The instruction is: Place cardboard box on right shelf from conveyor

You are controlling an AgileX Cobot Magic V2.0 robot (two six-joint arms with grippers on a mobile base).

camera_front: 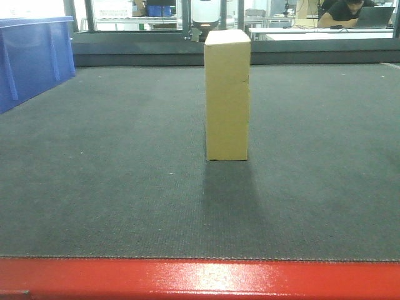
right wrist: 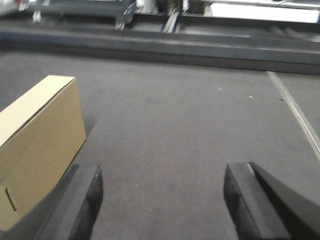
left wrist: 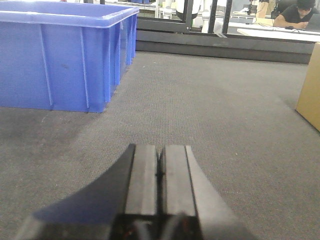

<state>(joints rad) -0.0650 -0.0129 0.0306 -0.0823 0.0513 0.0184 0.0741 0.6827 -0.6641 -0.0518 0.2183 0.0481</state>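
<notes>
The tan cardboard box (camera_front: 227, 94) stands upright on the dark grey conveyor (camera_front: 112, 162), a narrow side toward me, near the belt's middle. In the right wrist view the box (right wrist: 37, 145) sits just left of my right gripper (right wrist: 162, 175), which is open wide with only belt between its fingers (right wrist: 90, 200). My left gripper (left wrist: 160, 150) is shut with nothing in it, hovering low over the conveyor (left wrist: 200, 110); a corner of the box (left wrist: 311, 95) shows far to its right. The right shelf is out of view.
A blue plastic bin (camera_front: 31, 56) stands on the belt at the left, close ahead of the left gripper (left wrist: 65, 55). The conveyor's red edge (camera_front: 200, 278) runs along the front. Tables and a seated person (camera_front: 350, 12) lie beyond the far side.
</notes>
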